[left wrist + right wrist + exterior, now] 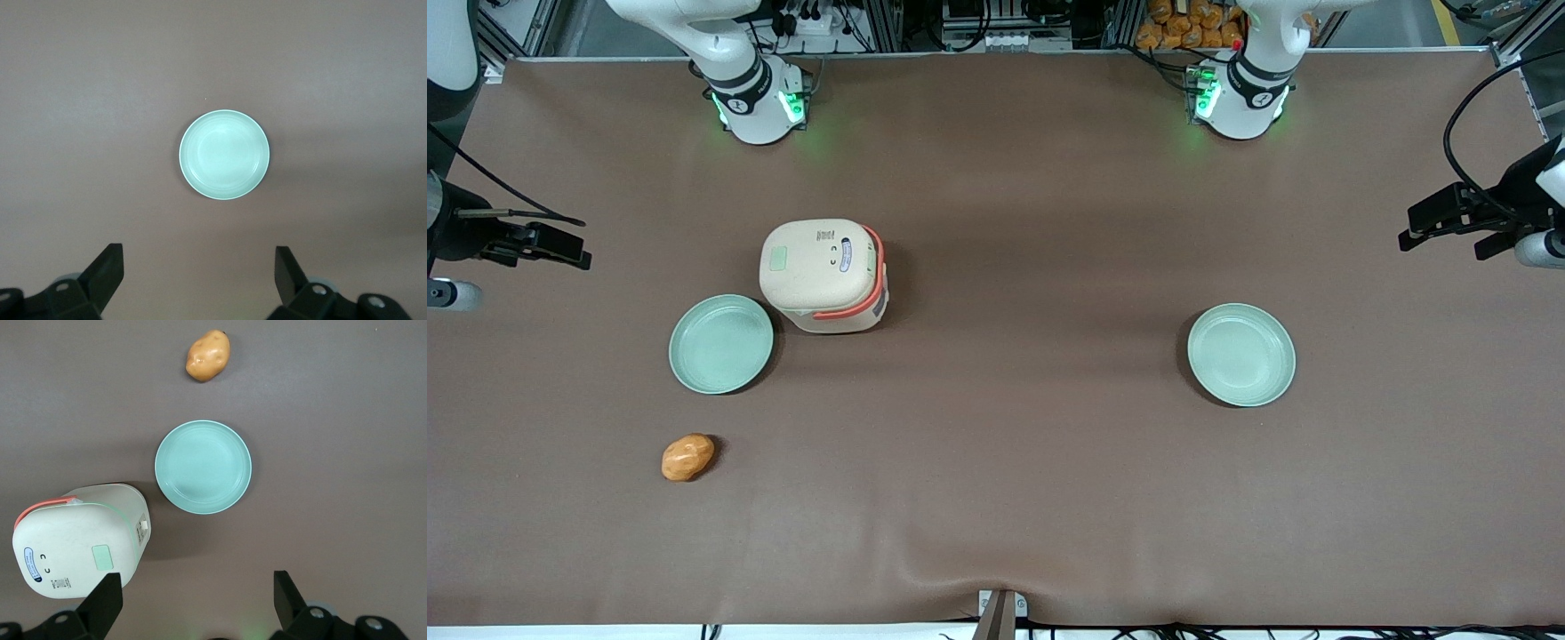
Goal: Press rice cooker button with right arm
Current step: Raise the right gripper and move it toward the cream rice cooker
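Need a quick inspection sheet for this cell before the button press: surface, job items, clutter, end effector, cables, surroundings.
Surface: brown table cover, a ripple at the edge nearest the front camera.
Job's things: rice cooker upright, lid shut; button on the lid, untouched.
Clutter: a green plate beside the cooker, nearer the front camera, a narrow gap between them in the wrist view; potato nearer still; second plate toward the parked arm's end.
End effector: right arm's end effector open, high above the table, clear of the cooker, holding nothing.
Cables: black cable hanging by the right arm.
Surroundings: aluminium frame, wiring and orange items past the table edge.
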`<move>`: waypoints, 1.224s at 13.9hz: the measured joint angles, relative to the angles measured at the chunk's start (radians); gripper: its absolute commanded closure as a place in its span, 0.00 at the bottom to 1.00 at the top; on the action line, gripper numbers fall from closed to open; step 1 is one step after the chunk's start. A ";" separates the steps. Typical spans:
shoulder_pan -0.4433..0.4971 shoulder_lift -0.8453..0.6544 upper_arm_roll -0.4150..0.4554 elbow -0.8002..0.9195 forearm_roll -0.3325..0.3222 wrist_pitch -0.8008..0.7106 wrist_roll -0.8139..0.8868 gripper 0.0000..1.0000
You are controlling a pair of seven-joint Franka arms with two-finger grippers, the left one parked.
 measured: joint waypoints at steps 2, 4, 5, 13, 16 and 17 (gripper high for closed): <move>0.000 0.000 0.000 0.000 0.000 0.000 0.000 0.00; 0.000 0.000 0.000 0.000 0.000 0.000 0.000 0.00; 0.000 0.000 0.000 0.000 0.000 0.000 0.000 0.00; 0.000 0.000 0.000 0.004 -0.007 0.001 0.000 0.00; 0.000 -0.002 0.000 0.025 -0.007 0.001 0.000 0.00; 0.000 -0.002 0.000 0.029 -0.007 0.000 0.000 0.00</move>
